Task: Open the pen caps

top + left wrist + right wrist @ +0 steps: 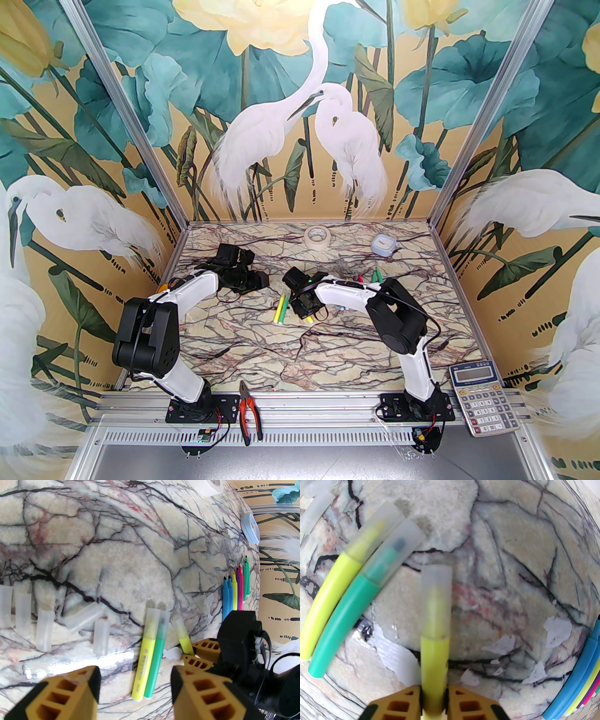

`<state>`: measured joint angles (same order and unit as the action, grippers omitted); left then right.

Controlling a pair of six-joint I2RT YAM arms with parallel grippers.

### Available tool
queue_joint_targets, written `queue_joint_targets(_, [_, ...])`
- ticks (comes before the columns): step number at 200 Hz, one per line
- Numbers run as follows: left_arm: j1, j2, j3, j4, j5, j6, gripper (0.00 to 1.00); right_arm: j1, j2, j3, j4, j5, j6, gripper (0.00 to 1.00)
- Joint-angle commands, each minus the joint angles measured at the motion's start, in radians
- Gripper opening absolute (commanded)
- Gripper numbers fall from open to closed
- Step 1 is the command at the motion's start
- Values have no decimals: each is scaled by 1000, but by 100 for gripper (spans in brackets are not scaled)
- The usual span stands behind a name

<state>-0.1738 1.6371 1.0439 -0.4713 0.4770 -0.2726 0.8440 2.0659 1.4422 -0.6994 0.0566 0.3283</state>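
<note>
— One capped yellow marker (434, 662): holder?
— Body pinched tight in the right claw (433, 700). Pale cap (437, 597) on, long axis running straight out from the fingers over the counter (511, 573).
— Nearest free claw?
— The left claw (136, 681), half open, empty. Cap lies ahead, off to one side of its gap.

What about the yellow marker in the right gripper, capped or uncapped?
Capped: a translucent cap covers the tip of the yellow marker in the right gripper.
</note>
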Motion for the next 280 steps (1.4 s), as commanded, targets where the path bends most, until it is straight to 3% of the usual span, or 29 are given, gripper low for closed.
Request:
queue_joint_targets(1, [4,-13,-12,23,37,-19,54,-6,16,-12,-63,21,8,15])
queue_joint_targets(25, [-13,-13,-20,53,68,-33,54,-27,-23,-40,-22,7,11,11])
queue_joint_targets(89, [-84,23,-2,140,164,-72,54,-102,-218,-242,236,-184,-6,5])
queue_joint_targets(156, [-140,65,35,207,232,-120,54,-111,-315,-336,379,-201,-29,2])
queue_joint_targets(280, [-170,115,54,293,328,-181,54,-109,-371,-347,437,-245,-78,2])
